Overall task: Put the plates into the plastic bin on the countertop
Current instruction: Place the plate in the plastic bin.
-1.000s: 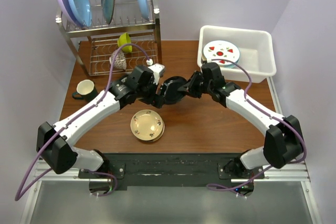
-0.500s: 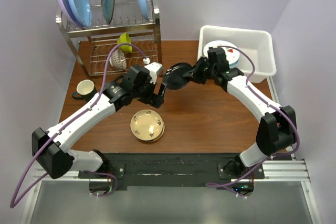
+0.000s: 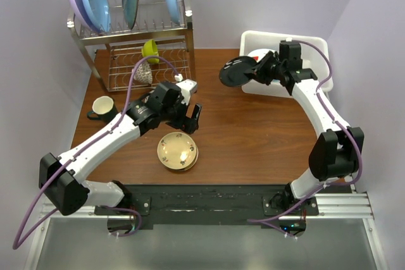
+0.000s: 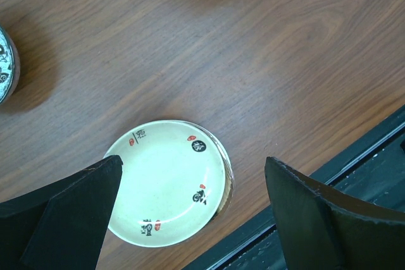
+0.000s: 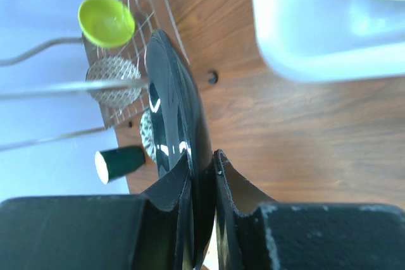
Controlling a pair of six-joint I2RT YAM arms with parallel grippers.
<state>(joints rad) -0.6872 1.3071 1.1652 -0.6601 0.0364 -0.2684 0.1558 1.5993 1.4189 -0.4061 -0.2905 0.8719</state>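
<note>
My right gripper (image 3: 252, 74) is shut on the rim of a glossy black plate (image 3: 235, 71), held on edge in the air just left of the white plastic bin (image 3: 313, 61). In the right wrist view the fingers (image 5: 180, 178) pinch the plate (image 5: 171, 102) edge-on. A white plate with red spots (image 3: 261, 53) lies in the bin, partly hidden by the arm. A cream plate stack (image 3: 178, 151) rests on the countertop (image 3: 253, 131). My left gripper (image 3: 187, 120) hangs open well above it, empty.
A steel wire rack (image 3: 136, 30) at the back left holds blue and lilac plates and a lime bowl (image 3: 150, 50). A dark green mug (image 3: 101, 107) stands left of my left arm. The black front rail (image 4: 354, 175) borders the countertop.
The right arm has carried the black plate from the middle of the countertop up and right to the bin's left side. The left gripper, open throughout, has stayed almost still.
</note>
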